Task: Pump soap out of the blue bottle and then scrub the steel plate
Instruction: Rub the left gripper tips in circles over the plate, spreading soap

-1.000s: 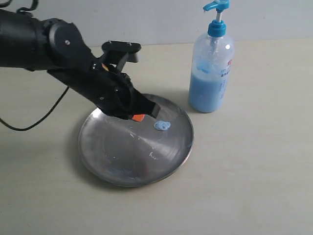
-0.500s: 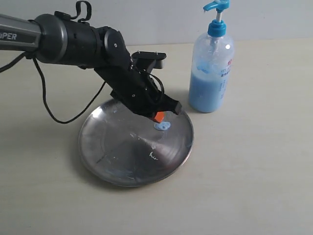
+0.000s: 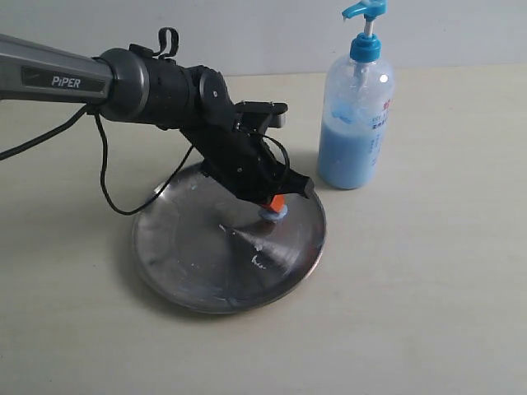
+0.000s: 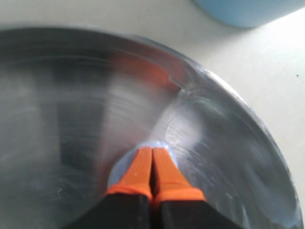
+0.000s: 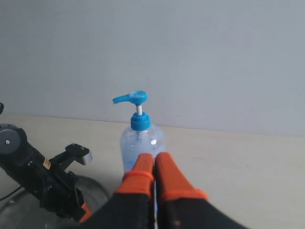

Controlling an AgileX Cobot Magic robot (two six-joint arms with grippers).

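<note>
The steel plate [image 3: 198, 263] lies on the table, scuffed and streaked. A pale blue soap blob [image 3: 278, 216] sits on its right part, and my left gripper [image 3: 276, 206] is shut with its orange tips pressed into that blob. In the left wrist view the left gripper [image 4: 152, 151] has its fingers closed together, with soap [image 4: 119, 164] showing around them on the plate [image 4: 228, 143]. The blue bottle [image 3: 356, 123] stands upright just right of the plate. My right gripper [image 5: 154, 157] is shut and empty, held off the table facing the bottle [image 5: 140, 143].
A black cable [image 3: 107, 177] hangs from the left arm down to the table left of the plate. The table [image 3: 428, 288] is pale beige, with a grey wall behind.
My left arm has swung right across the plate and lowered, bringing its shut tips from the plate's upper middle onto the soap blob. The bottle has not moved.
</note>
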